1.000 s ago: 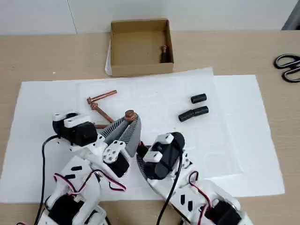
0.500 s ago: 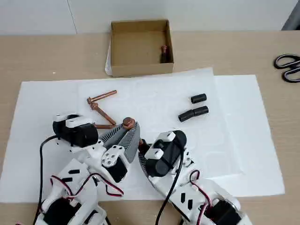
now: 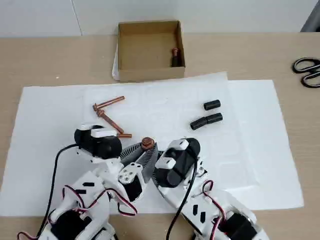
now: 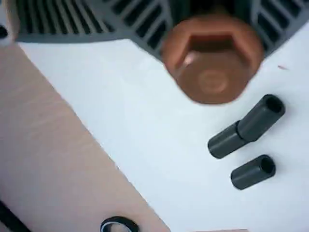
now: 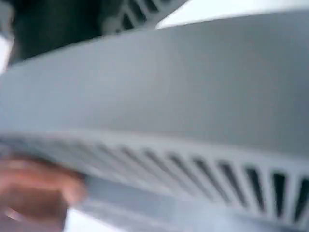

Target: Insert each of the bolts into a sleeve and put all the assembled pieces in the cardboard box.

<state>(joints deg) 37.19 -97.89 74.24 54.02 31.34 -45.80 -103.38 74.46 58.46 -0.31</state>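
Blur, cut edges and hidden parts
The bolt [image 4: 212, 58] in the left gripper [image 3: 146, 146] shows only a blurred copper head; its shaft is hidden between the ribbed jaws. In the right wrist view, a smeared grey ribbed part [image 5: 193, 145] and a copper blur [image 5: 34, 193] cannot be identified. The high view's edge cuts off the scissors [image 3: 306, 71]

The left arm [image 3: 85, 192], at seven o'clock of the high view, and the right arm [image 3: 205, 210], at five, are white printed shells carrying boxy black motors [image 3: 177, 162]. Thin red, white and black wires [image 3: 122, 202] loop over them, and a thick black cable [image 3: 54, 169] runs along each. The fingers [image 4: 96, 19] are dark grey, cut with slanted slots.
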